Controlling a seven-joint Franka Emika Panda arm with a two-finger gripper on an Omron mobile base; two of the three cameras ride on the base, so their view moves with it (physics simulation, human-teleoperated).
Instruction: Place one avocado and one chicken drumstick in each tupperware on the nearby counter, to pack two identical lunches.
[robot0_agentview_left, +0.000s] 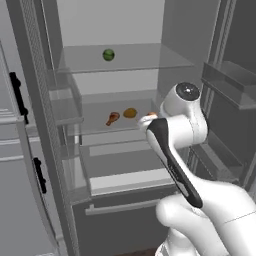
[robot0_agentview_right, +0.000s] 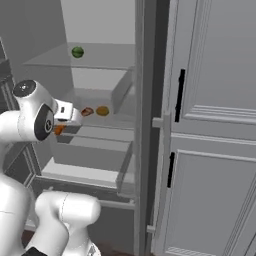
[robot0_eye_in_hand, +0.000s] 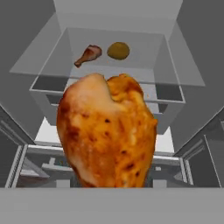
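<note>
A large orange-brown chicken drumstick (robot0_eye_in_hand: 107, 131) fills the centre of the hand view, fat end up. Behind it, in the upper middle, a second small drumstick (robot0_eye_in_hand: 89, 54) lies tilted on a glass shelf, just beside a mustard-yellow avocado (robot0_eye_in_hand: 118, 50) to its right.

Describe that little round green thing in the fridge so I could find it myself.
Look into the open fridge and go to its top glass shelf. The green ball sits alone there, left of centre. It is the only green item; the drumstick and yellow-brown avocado lie one shelf lower.
</note>
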